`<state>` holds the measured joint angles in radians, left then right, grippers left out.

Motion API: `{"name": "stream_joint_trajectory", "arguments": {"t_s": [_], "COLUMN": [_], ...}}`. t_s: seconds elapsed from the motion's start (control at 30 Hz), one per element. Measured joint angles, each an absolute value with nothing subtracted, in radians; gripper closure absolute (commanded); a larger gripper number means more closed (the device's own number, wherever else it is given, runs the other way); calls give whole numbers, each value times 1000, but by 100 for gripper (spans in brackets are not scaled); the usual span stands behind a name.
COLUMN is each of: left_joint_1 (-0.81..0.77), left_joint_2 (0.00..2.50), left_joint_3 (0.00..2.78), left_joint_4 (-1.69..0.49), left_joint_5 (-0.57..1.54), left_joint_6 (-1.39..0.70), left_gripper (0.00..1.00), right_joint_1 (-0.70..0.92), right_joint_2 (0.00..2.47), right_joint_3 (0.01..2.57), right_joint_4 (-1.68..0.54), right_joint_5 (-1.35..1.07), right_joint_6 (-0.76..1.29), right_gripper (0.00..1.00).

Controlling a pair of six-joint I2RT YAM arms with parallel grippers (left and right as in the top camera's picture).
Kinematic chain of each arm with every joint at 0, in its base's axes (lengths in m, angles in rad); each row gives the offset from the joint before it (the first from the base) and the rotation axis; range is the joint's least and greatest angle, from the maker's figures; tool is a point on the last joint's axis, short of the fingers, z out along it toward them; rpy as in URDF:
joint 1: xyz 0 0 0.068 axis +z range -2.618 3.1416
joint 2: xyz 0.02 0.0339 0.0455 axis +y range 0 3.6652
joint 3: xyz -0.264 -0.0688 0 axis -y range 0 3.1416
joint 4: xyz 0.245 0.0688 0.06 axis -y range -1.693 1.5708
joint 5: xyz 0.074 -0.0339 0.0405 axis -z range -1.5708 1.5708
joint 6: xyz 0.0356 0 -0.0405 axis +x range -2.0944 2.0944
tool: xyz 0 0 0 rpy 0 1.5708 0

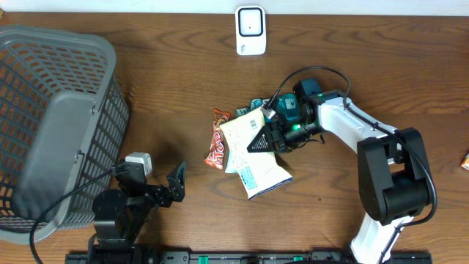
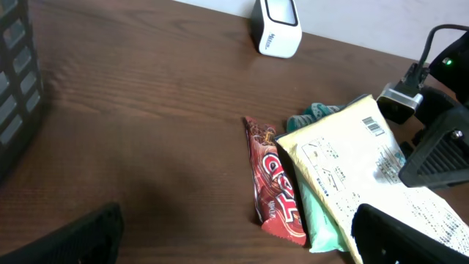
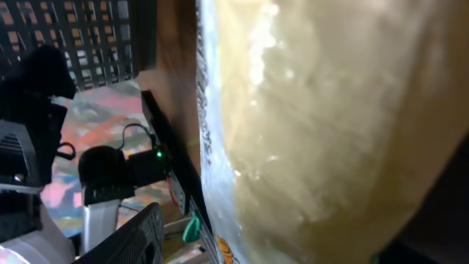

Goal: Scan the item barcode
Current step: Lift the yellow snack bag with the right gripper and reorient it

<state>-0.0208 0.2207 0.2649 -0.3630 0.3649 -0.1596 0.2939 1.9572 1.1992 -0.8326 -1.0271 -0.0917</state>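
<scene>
Risk: mailer point(image 1: 238, 136) lies mid-counter point(image 1: 168, 88) atop pile, well apart from scanner point(image 1: 250, 29) at far edge; if right fingers point(image 1: 262, 138) loosen or slide off glossy wrap here, it never reaches scanner, or drags bar point(image 1: 218, 143) and teal item point(image 2: 315, 112) along; right fingers over mailer's right side, pinching or spread, cannot tell; left fingers point(image 2: 80, 238) spread wide, empty, near front edge. Mailer: cream, padded, crinkly, likely soft; printed label facing up; small barcode point(image 2: 374, 126) near far corner.

grey basket point(image 1: 110, 117) left, white scanner point(image 1: 250, 29) top, right gripper point(image 1: 255, 141) over pale packet point(image 1: 260, 176) — red bar point(image 1: 217, 147) beside it
</scene>
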Motion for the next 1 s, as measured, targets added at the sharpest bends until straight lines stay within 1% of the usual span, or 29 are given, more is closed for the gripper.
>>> {"name": "stream_joint_trajectory", "arguments": {"t_s": [0.07, 0.13, 0.33, 0.53, 0.7, 0.8, 0.9, 1.0], "left_joint_1": [-21, -21, -21, -21, -21, -21, -21, -21], "left_joint_2": [221, 221, 221, 221, 221, 221, 221, 221], "left_joint_3": [265, 265, 265, 265, 265, 265, 265, 265], "left_joint_4": [-363, -363, -363, -363, -363, -363, -363, -363], "left_joint_5": [365, 365, 365, 365, 365, 365, 365, 365], "left_joint_6": [-160, -160, -160, -160, -160, -160, -160, -160], "left_gripper": [1, 1, 1, 1, 1, 1, 1, 1], "right_joint_1": [294, 294, 296, 301, 344, 358, 358, 358], "right_joint_2": [1957, 1957, 1957, 1957, 1957, 1956, 1950, 1928], "right_joint_3": [1198, 1198, 1207, 1330, 1470, 1571, 1668, 1703], "right_joint_4": [-836, -833, -833, -917, -1101, -1241, -1410, -1599], "right_joint_5": [-1024, -1023, -1023, -944, -781, -744, -755, -807], "right_joint_6": [-120, -130, -144, -176, -189, -209, -297, -484], "right_gripper": [91, 98, 99, 99, 99, 99, 99, 99]}}
